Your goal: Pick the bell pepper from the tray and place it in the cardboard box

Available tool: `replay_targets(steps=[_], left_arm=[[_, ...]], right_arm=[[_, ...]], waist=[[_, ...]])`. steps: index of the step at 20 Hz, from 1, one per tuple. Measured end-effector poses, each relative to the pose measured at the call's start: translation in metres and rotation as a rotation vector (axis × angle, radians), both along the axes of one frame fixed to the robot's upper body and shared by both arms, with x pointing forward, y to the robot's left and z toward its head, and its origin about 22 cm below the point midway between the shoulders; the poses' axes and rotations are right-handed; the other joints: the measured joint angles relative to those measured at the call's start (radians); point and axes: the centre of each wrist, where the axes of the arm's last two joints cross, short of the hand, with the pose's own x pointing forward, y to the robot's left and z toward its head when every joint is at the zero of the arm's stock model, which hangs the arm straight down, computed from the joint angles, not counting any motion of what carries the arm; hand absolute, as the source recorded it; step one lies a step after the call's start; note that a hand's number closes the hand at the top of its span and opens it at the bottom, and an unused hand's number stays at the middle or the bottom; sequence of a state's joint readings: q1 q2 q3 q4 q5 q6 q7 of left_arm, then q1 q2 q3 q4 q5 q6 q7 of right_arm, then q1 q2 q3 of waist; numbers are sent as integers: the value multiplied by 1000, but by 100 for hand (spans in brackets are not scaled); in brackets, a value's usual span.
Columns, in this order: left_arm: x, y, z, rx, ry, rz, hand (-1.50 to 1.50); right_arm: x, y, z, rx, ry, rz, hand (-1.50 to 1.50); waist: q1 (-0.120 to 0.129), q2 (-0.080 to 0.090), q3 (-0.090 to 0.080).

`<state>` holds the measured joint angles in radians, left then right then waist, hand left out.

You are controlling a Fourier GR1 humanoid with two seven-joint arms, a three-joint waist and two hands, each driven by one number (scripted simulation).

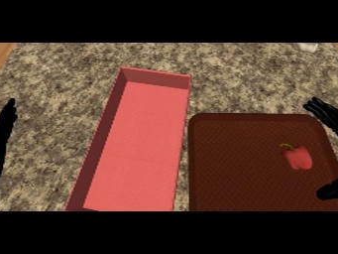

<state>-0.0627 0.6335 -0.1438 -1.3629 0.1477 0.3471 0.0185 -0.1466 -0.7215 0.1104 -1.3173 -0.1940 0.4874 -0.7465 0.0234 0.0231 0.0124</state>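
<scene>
Your right hand [332,121] is hanging open to the right of the pepper [298,158] at the tray's [237,173] right edge; closing off-centre risks nudging it away.

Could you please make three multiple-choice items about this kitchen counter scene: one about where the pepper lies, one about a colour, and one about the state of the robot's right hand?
1. Where does the small red bell pepper lie?
A. On the dark brown rectangular tray, near its right side
B. Inside the long box
C. On the bare counter

2. What colour is the inside of the long open box?
A. Green
B. Pink-red
C. White

3. What is the state of the right hand?
A. Curled round the pepper
B. Resting inside the box
C. Open, apart from the pepper

Answers:
1. A, as the pepper sits on the tray's brown surface towards the right edge.
2. B, as the box floor and walls show pink-red.
3. C, as its fingers spread at the tray's right edge and the pepper lies free.
</scene>
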Motion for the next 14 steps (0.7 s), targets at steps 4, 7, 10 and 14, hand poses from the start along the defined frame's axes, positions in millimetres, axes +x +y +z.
replay_targets(steps=[4,7,10,14], left_arm=[[5,-5,-2,9,5,-14,0],[10,-8,-1,16,7,-24,0],[12,-11,-2,20,18,-30,0],[16,-13,-2,22,16,-35,0]], right_arm=[[7,-19,15,-192,-112,-16,-150],[10,-30,24,-366,-165,9,-150],[14,-38,29,-514,-195,51,-150],[23,-39,28,-705,-204,124,-150]], waist=[[10,-1,-2],[15,-1,-4],[21,-4,-6],[26,-7,-8]])
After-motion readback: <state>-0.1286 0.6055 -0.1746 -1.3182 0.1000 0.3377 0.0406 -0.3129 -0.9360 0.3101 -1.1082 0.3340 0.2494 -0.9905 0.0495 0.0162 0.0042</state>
